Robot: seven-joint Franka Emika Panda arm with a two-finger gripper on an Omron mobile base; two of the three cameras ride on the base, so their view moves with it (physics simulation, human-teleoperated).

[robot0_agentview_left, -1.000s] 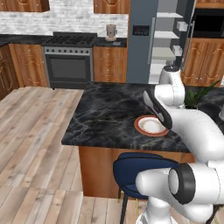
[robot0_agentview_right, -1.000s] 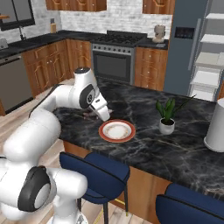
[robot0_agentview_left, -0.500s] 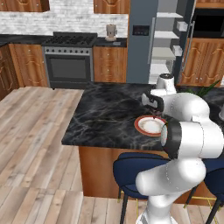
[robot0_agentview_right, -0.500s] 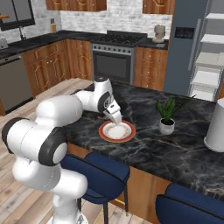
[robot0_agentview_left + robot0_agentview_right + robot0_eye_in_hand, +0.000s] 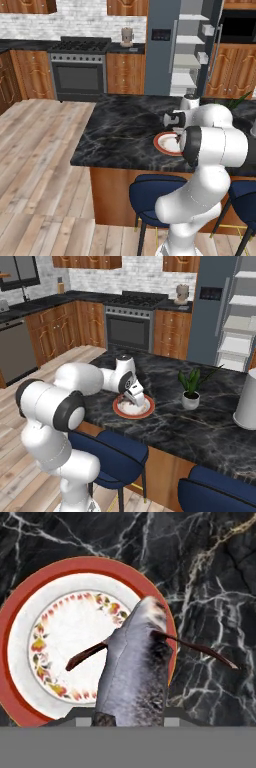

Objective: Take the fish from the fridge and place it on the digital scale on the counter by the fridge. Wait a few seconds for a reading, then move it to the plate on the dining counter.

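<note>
tool [image 5: 135, 399]: I am keeping it clamped on the fish [image 5: 134, 667], low over the plate
fish: hanging above the plate's right rim; I am judging it light, slick, limp; mid-body grip is suiting it
plate [image 5: 17, 619]: sitting on the marble table [image 5: 210, 577]

A home kitchen, rendered. A wide black white-veined marble island slab [image 5: 125, 135] stands mid-room on pale plank flooring, with 2 navy padded stools [image 5: 112, 453] tucked at its near side. Beyond the island, brown wooden cabinets [image 5: 125, 72] flank a steel range with a dark oven door [image 5: 80, 75], backed by white brick tiling. Right of the range stands a tall slate blue-grey fridge [image 5: 160, 47], its white shelves exposed.
</note>
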